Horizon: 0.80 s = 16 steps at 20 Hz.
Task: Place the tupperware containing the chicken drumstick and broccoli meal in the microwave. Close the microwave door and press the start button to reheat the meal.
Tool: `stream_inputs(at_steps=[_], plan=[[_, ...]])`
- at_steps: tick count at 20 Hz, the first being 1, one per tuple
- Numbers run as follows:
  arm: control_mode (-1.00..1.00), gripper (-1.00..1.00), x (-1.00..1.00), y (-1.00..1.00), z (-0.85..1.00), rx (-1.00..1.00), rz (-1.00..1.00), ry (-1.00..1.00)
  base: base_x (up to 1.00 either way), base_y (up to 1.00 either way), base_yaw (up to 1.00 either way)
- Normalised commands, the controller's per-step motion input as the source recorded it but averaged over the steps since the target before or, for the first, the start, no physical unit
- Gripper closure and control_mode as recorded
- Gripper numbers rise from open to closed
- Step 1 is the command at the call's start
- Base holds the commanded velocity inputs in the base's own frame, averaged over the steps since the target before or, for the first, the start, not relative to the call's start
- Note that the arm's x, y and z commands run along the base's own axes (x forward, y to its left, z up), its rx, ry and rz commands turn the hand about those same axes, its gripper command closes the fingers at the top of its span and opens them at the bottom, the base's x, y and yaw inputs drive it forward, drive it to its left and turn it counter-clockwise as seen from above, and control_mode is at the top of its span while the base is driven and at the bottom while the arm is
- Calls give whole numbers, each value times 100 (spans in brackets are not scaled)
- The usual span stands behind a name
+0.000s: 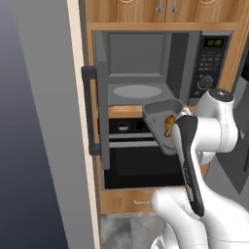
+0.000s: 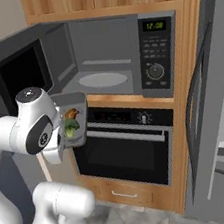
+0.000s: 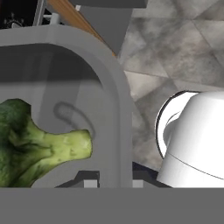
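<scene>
Seemingly, tool (image 3: 111, 183) narrowly clamped on tupperware (image 3: 117, 109) rim.

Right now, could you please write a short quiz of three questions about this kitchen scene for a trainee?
1. True or false: the microwave door is open.
2. Where is the tupperware? A: on the microwave's turntable plate. B: held by the end effector in front of the oven. C: on the floor.
3. Fill in: beside the chicken drumstick lies green ____.

Key: 1 true. 2 B. 3 broccoli.
</scene>
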Motion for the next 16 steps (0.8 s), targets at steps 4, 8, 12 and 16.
stream_inputs(at_steps=[4, 8, 12, 16], plan=[[100, 100, 0, 0, 0, 0, 0, 0, 59, 0, -3], [100, 100, 0, 0, 0, 0, 0, 0, 49, -8, 0], [100, 100, 0, 0, 0, 0, 0, 0, 27, -13, 0], [-100, 100, 3, -2, 0, 0, 0, 0, 0, -1, 0]])
